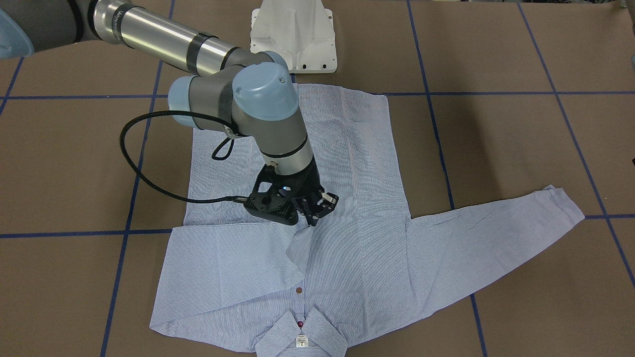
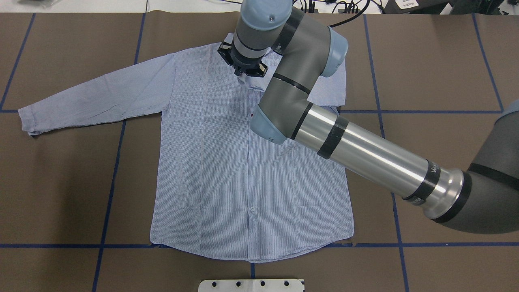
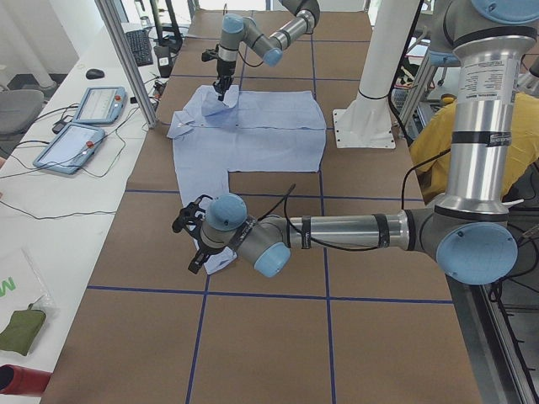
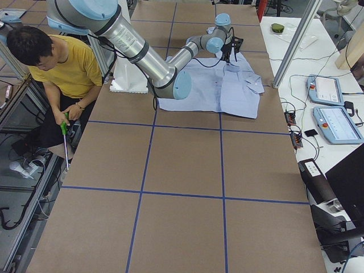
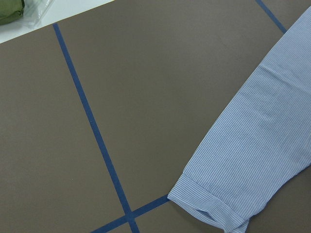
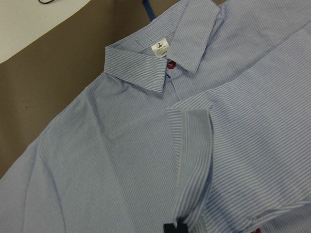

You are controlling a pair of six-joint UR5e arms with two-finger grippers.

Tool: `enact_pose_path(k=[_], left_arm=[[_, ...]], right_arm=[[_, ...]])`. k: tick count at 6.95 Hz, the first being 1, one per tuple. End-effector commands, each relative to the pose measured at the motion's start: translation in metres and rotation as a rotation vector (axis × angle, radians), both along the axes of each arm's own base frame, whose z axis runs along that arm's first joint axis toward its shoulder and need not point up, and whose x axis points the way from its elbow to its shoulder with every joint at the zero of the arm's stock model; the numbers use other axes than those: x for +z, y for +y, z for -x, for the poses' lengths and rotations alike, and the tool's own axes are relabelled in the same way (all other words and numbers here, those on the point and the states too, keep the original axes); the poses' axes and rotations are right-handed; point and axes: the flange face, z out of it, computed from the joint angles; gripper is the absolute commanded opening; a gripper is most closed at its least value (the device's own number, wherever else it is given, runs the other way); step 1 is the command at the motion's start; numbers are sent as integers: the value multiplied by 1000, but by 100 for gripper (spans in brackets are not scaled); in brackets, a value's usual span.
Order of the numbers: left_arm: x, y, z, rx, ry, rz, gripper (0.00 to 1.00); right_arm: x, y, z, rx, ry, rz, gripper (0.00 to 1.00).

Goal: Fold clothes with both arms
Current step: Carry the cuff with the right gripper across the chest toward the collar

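Observation:
The light blue striped shirt (image 1: 367, 258) lies front up on the brown table, collar (image 6: 146, 68) toward the far side from the robot. One sleeve is folded across the chest. Its cuff (image 6: 192, 145) rises to a peak in my right gripper (image 1: 313, 220), which is shut on it, as the overhead view (image 2: 243, 73) also suggests. The other sleeve stretches out flat, ending in its cuff (image 2: 28, 121). My left gripper (image 3: 192, 244) hovers over that cuff (image 5: 204, 206). It shows only in the exterior left view, and it is wide open.
The white pedestal base (image 1: 292, 34) stands at the robot's side of the table. Blue tape lines (image 2: 117, 162) cross the brown surface. Control tablets (image 3: 84, 126) and a green pouch (image 3: 21, 328) lie on the side bench. A person in yellow (image 4: 68, 68) sits beside the table.

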Motion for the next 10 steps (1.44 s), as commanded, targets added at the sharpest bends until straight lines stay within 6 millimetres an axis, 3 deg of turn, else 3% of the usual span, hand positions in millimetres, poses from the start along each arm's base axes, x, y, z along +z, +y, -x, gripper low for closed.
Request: enact_pose_path(k=[1,3,4,5,6,7,8,10], left_arm=[[0,0,0,1,1,0,100],[0,-1,-1,2,1,0,100],[4,0,-2,5,0,8,100],[5,0,-3,7,-2,11,100],[4,0,-3,7,0,9,100],[-6,-5,-18,3,22,32,100],[-26,-11,-63,-40,102,132,100],[-20,-5,-89,-130,180,314,100]], right_arm=[[-2,16,44,54,-60,-16,0],[0,27,57,53,-52,-22,2],[-7,30,60,52,-62,-21,24],[-20,37,65,62,-78,-19,76],[-24,53,79,100,-91,9,99],[-43,64,86,115,-113,6,100],[-47,64,83,133,-134,32,99],[-45,52,60,165,-151,34,99]])
